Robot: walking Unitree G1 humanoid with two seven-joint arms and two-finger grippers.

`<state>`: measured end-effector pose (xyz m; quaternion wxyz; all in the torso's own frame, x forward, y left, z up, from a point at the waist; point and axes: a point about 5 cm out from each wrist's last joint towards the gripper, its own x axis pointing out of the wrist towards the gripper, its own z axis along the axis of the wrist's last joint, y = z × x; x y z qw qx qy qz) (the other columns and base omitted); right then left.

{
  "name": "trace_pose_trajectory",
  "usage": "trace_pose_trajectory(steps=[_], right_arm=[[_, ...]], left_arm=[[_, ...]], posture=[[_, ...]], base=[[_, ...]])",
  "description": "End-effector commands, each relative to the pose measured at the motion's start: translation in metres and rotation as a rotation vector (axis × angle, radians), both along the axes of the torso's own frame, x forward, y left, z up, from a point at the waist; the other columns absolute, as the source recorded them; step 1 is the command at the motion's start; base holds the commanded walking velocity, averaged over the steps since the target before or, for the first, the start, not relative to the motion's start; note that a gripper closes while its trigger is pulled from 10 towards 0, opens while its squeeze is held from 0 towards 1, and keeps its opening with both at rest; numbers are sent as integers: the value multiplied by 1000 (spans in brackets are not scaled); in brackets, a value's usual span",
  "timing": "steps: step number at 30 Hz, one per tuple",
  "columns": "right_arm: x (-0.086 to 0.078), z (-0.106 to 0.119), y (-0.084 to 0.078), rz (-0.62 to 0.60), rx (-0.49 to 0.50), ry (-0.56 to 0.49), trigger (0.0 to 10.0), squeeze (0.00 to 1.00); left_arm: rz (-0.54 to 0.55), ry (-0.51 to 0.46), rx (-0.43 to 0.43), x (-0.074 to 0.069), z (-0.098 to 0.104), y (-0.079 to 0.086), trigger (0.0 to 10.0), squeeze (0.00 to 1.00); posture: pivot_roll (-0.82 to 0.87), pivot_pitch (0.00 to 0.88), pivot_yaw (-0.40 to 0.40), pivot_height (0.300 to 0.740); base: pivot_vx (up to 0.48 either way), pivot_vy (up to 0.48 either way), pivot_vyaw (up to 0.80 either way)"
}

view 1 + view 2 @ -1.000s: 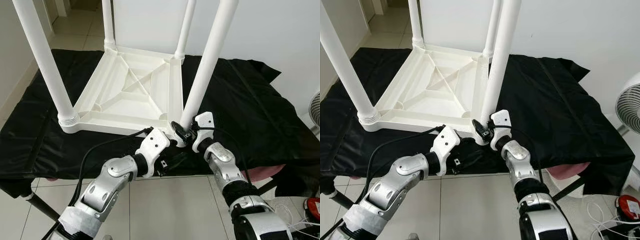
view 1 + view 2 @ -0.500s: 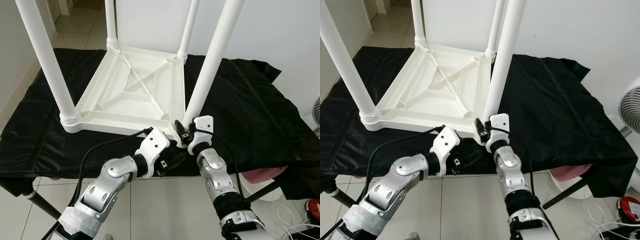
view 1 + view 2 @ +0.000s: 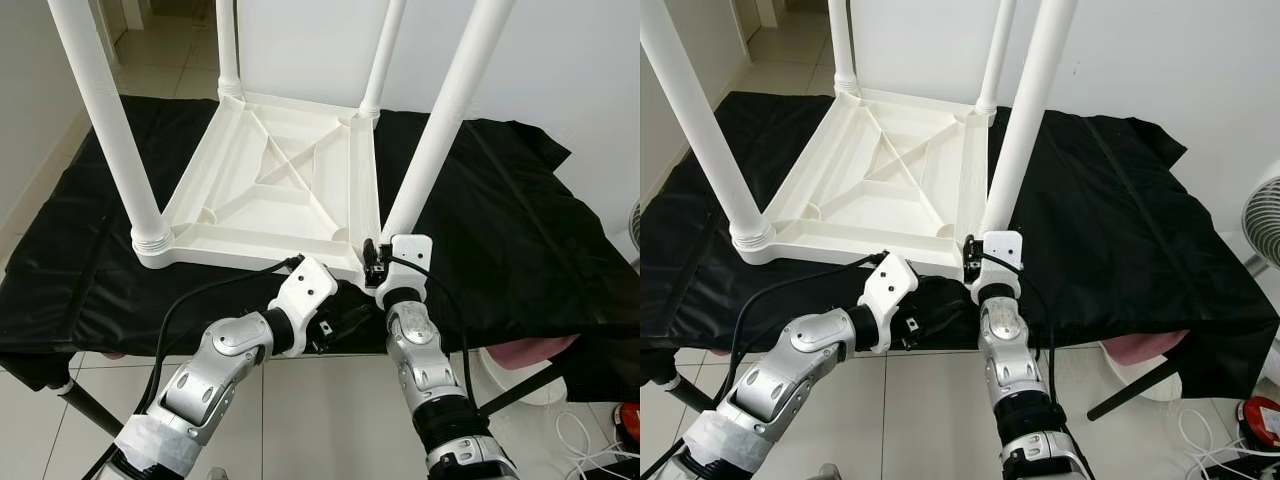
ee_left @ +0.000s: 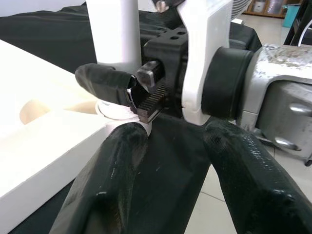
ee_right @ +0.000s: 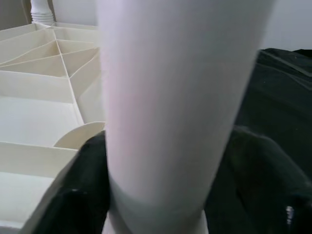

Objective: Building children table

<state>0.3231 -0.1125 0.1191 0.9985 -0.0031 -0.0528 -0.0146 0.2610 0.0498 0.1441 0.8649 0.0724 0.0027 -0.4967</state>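
Left eye view: the white children's table (image 3: 270, 190) lies upside down on a black cloth (image 3: 520, 230), filling the upper middle of the frame – four legs pointing up.
Right gripper (image 3: 372, 268): at the base of the near-right leg (image 3: 445, 130), lower centre of the frame.
Left gripper (image 3: 345, 310): just below the tabletop's near corner, beside the right one.
Right eye view: a fan (image 3: 1265, 215) sits at the right edge.
Left wrist view: left fingers (image 4: 105, 195) spread apart, holding nothing – the right gripper's fingers (image 4: 105, 83) touch the leg's base ahead.
Right wrist view: fingers (image 5: 83, 195) closed around the leg on both sides.
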Motion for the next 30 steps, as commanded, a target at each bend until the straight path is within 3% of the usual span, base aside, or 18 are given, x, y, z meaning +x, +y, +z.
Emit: trace_pose_trajectory(steps=[1,15,16,22,23,24,26,27,29,30], right_arm=[[-2,-1,-10,-40,-4,4,10000,1000],[-27,4,-16,8,-57,-57,10000,1000],[-33,3,-17,31,-60,-65,10000,0],[-52,0,-19,105,-70,-79,9647,0],[-56,-2,-20,111,-84,-77,8039,0],[-59,-5,-22,125,-113,-73,4824,0],[-64,-8,-23,144,-144,-65,4824,0],[-67,-9,-23,169,-147,-62,3451,0],[-68,-10,-22,185,-146,-60,3451,0],[-70,-10,-21,217,-180,-68,0,0]], left_arm=[[-25,7,7,-3,-1,-1,10000,0],[-22,14,6,-6,-3,-1,10000,0],[-25,16,6,-7,-3,-2,10000,0],[-28,16,6,-7,-3,-2,10000,0],[-28,17,6,-8,-3,-2,10000,0],[-29,17,6,-9,-3,-2,10000,0],[-30,18,7,-9,-3,-1,10000,0],[-32,19,9,-9,-4,-1,10000,0],[-32,19,11,-10,-4,-1,10000,0],[-33,19,13,-10,-4,-1,10000,0]], posture=[[37,0,-70,740],[36,4,-77,740],[28,5,-79,740],[27,6,-85,740],[29,5,-83,740],[29,3,-81,740],[28,2,-79,740],[27,0,-77,740],[27,0,-76,740],[26,0,-75,740]], base=[[0,0,0],[0,0,0],[0,0,0],[0,0,0],[0,0,0],[0,0,0],[0,0,0],[0,0,0],[0,0,0],[0,0,0]])
